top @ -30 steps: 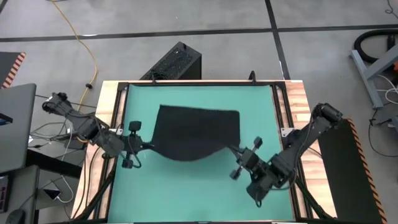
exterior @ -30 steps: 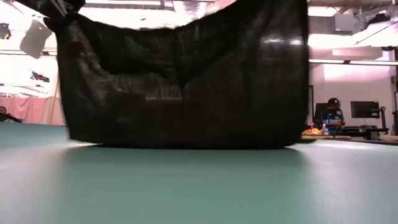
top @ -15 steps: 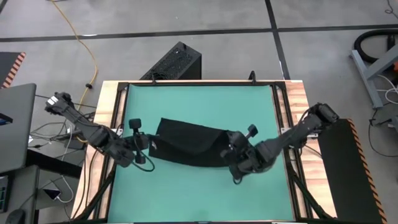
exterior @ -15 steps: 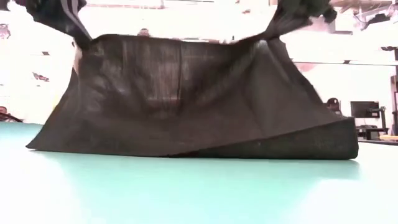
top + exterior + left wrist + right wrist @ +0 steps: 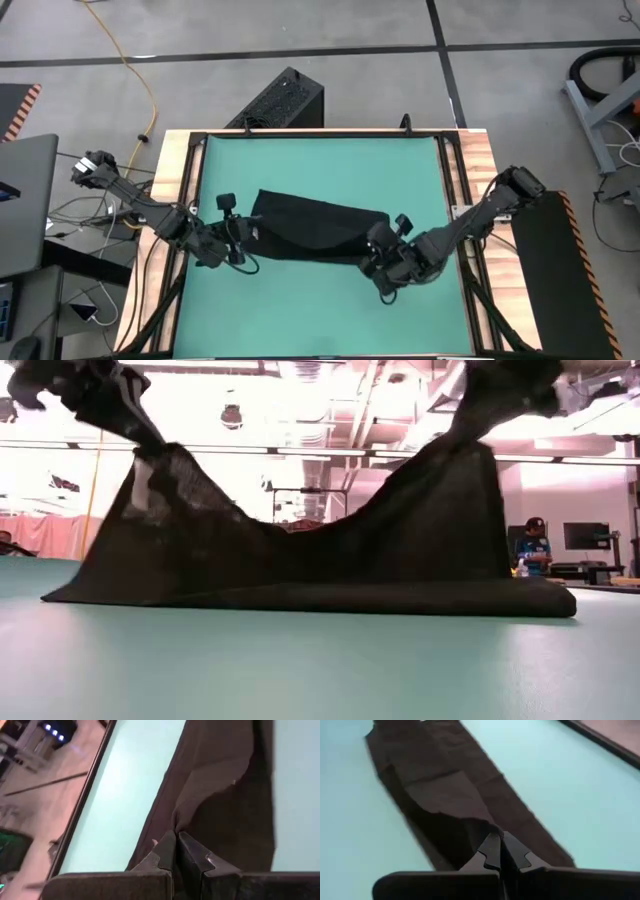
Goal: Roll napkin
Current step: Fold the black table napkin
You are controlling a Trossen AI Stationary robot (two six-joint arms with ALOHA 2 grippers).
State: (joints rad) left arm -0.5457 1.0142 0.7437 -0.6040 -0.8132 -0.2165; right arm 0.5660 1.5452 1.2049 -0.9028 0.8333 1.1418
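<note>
Black fingers of the left end effector (image 5: 240, 240) are pinched tight on one corner of the napkin (image 5: 318, 228). The right end effector (image 5: 380, 247) is pinched tight on the other near corner. From above, the left one sits at about 9 o'clock from the napkin's middle. The right one sits at about 4 o'clock.

Both corners are lifted up. In the low view the napkin (image 5: 320, 560) rises to two peaks and sags in between, while its bottom edge rests flat on the worktop (image 5: 320, 660).

The napkin lies near the middle of the green worktop (image 5: 320, 160). Its long side runs from 9 o'clock to 3 o'clock, so it stretches right between the two end effectors. Each arm is just as near to its own corner. I think the cloth is partly folded over itself now, and the rolling has to go across the short way, toward 12 o'clock.

No bins or boxes hold anything on the worktop.
</note>
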